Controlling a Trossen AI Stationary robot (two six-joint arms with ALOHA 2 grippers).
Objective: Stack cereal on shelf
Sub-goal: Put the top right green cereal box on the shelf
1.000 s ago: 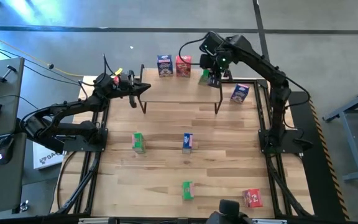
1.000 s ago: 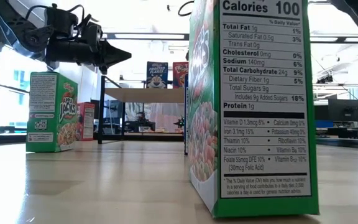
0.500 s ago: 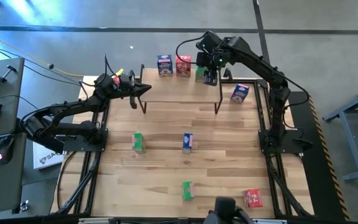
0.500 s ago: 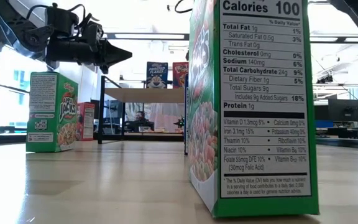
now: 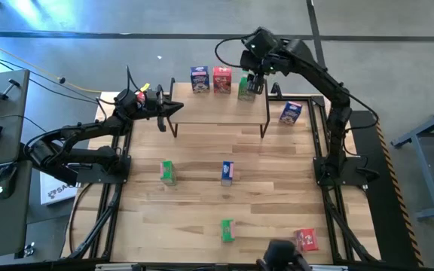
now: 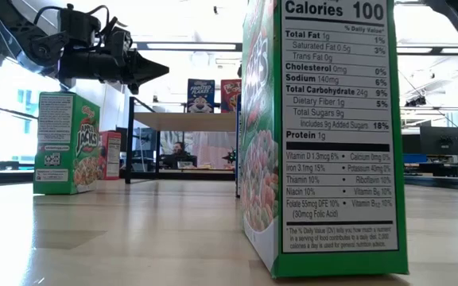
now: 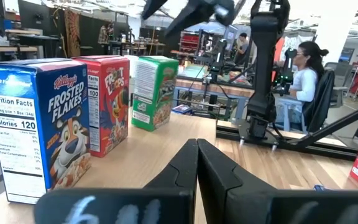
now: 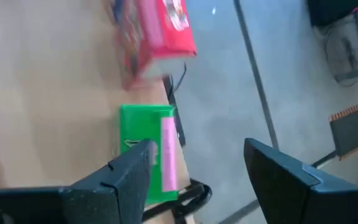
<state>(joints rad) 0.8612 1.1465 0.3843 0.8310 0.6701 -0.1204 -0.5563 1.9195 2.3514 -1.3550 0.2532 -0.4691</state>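
Note:
The shelf is a low rack with a light wooden top, standing at the table's far side. On its top stand a blue cereal box, a red one and a green one, also seen in the left wrist view as blue, red and green. My right gripper is open and hovers just above the green box. My left gripper is shut and hangs in the air at the shelf's left end.
More cereal boxes stand on the tabletop: blue right of the shelf, green and blue mid-table, green and red near the front edge. A person sits beyond the table.
My right gripper has risen from the green box on the shelf and drawn back slightly toward the far edge; the box stays standing beside the red one. My left arm has kept still.

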